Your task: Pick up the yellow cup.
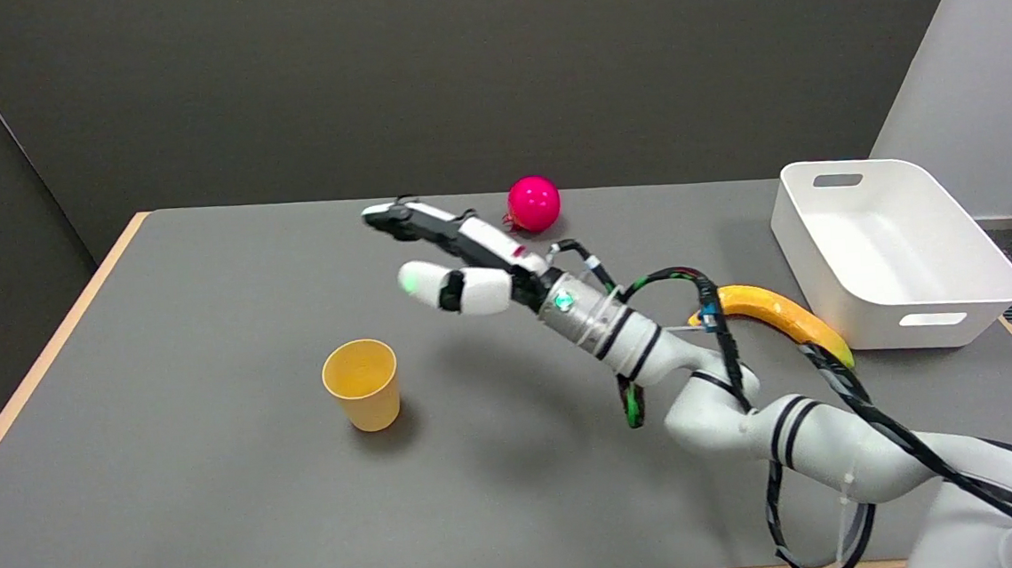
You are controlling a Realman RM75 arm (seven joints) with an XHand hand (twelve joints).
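Note:
The yellow cup (362, 384) stands upright on the grey table (217, 482), left of the middle, its mouth open upward. My right hand (455, 256) hangs in the air above the table, up and to the right of the cup. Its fingers are stretched out toward the left and spread apart, with nothing in them. A clear gap separates the hand from the cup's rim. The white arm reaches in from the lower right corner.
A red ball (533, 203) lies near the table's far edge, just behind the hand. A yellow banana (775, 310) lies right of the arm, partly crossed by its cables. A white bin (891, 248) stands at the right edge.

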